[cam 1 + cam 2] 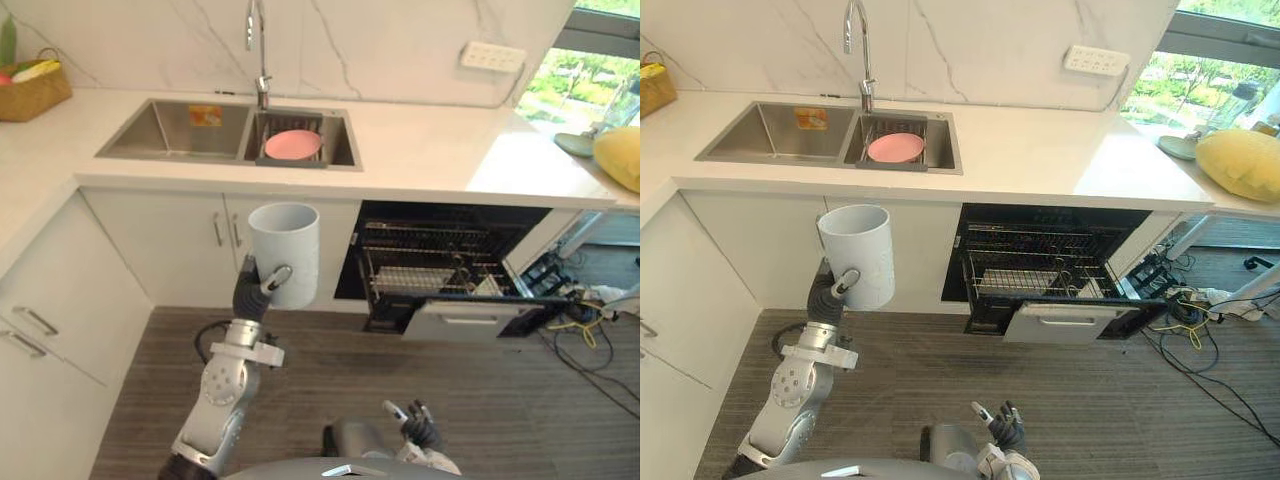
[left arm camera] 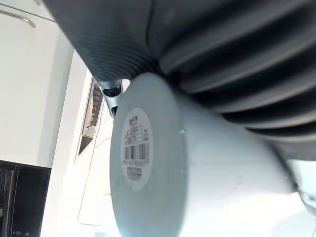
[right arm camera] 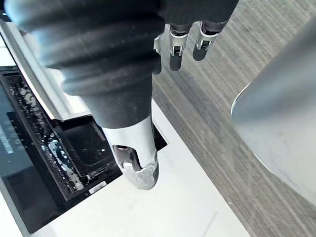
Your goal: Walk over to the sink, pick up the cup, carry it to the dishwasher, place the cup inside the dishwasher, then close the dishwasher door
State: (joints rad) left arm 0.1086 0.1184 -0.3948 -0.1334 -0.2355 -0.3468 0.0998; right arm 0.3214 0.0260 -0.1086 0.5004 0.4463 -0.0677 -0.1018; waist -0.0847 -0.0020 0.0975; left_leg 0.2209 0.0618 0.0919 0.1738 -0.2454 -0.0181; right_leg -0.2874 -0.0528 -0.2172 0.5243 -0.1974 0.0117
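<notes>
- Now the fingers of my left hand [image 1: 258, 288] curl round the cup [image 1: 285, 238], held upright, left of the open dishwasher [image 1: 445, 262].
- Looks light, stiff, smooth: probably slippery; side-wall hold suits.
- My right hand [image 1: 415, 422] hangs low, fingers relaxed.

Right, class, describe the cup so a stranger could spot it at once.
Find the steel sink in the white counter. Below it, before the cabinet doors, the left hand holds the cup upright: pale grey, handleless, unlike the pink plate.
</notes>
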